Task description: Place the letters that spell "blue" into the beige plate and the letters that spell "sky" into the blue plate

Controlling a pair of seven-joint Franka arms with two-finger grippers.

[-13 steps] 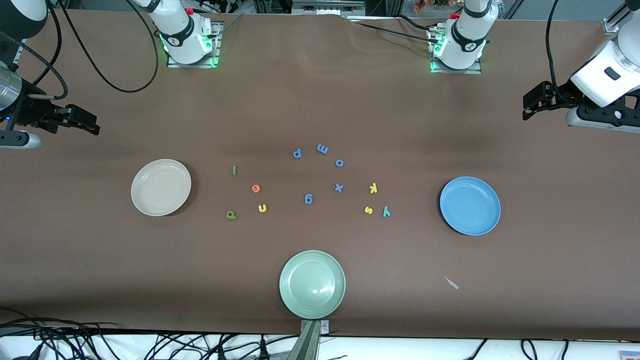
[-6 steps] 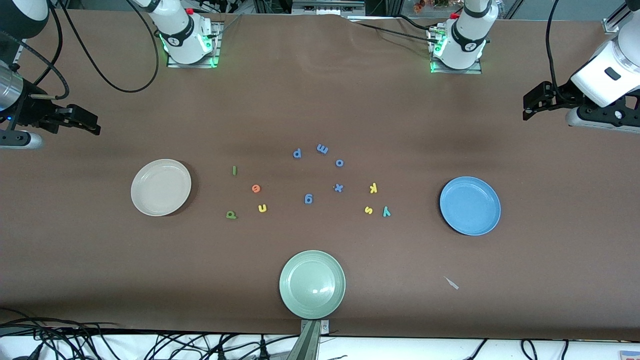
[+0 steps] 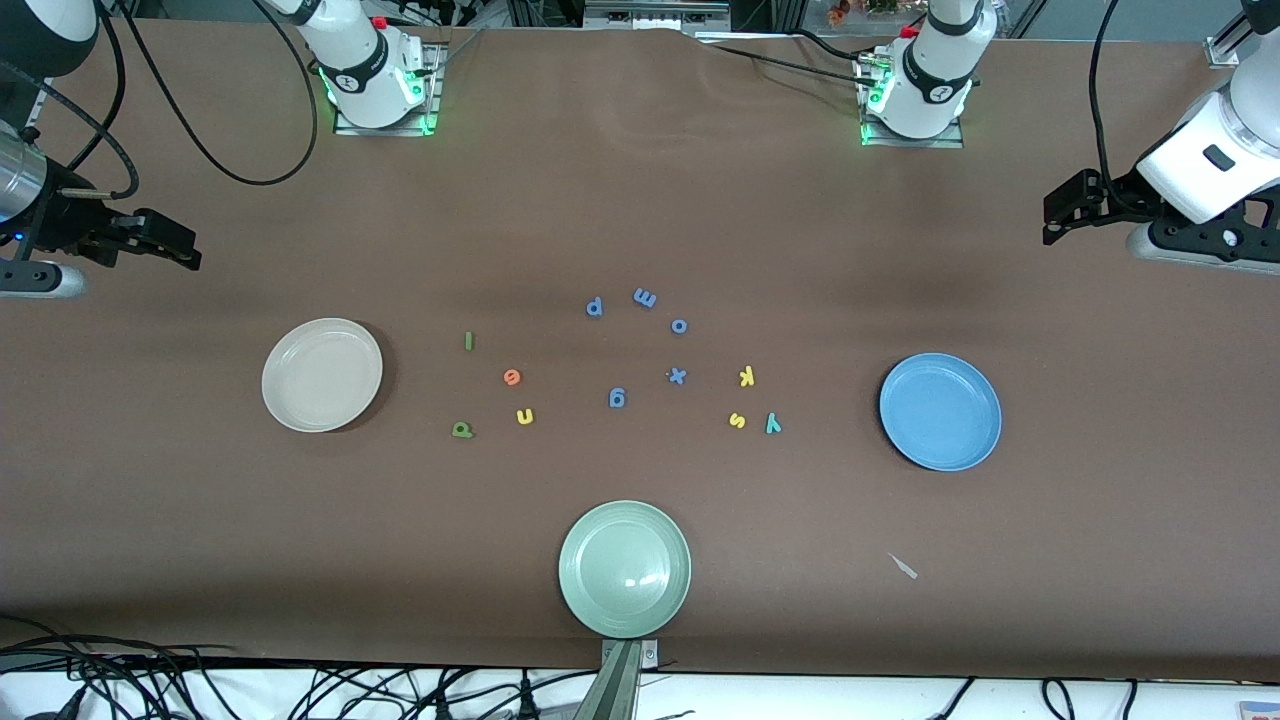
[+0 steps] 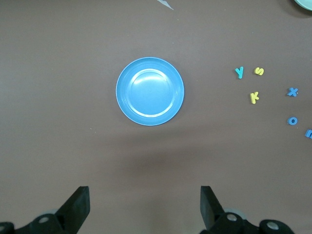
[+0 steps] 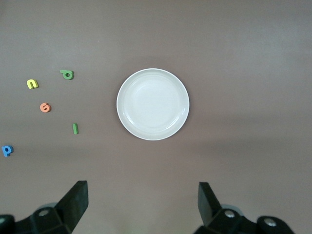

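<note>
Main risk from here is mis-sorting: the blue decoy letters [image 3: 640, 340] sit mid-table between the two wanted groups, and one blue p-shape lies close to the "blue" set, so a pick aimed by shape alone could grab it instead of the green b [image 3: 462, 430], which itself reads like a p from the front camera. Second risk is the grasp itself: these letters are tiny, flat foam, so widely spread fingers coming down slightly off-centre would probably nudge or flip one rather than pinch it, worst on the thin green l [image 3: 468, 341]. Both arms wait high at the table's ends; the left gripper [image 4: 144, 207] hangs over bare table by the left arm's end edge, fingers spread wide and empty, and the right gripper [image 5: 142, 204] does the same by the right arm's end edge. The beige plate [image 3: 322, 375] is round, shallow, empty, toward the right arm's end; the blue plate [image 3: 940, 411] matches it in size, empty, toward the left arm's end. A pale green plate [image 3: 625, 569] sits at the edge nearest the front camera and is another wrong-target hazard. The yellow u [image 3: 525, 416] and orange e [image 3: 512, 377] lie beside the b, near the beige plate; the yellow k [image 3: 746, 376], yellow s [image 3: 738, 420] and teal y [image 3: 772, 423] cluster near the blue plate. Nothing is placed yet.
</note>
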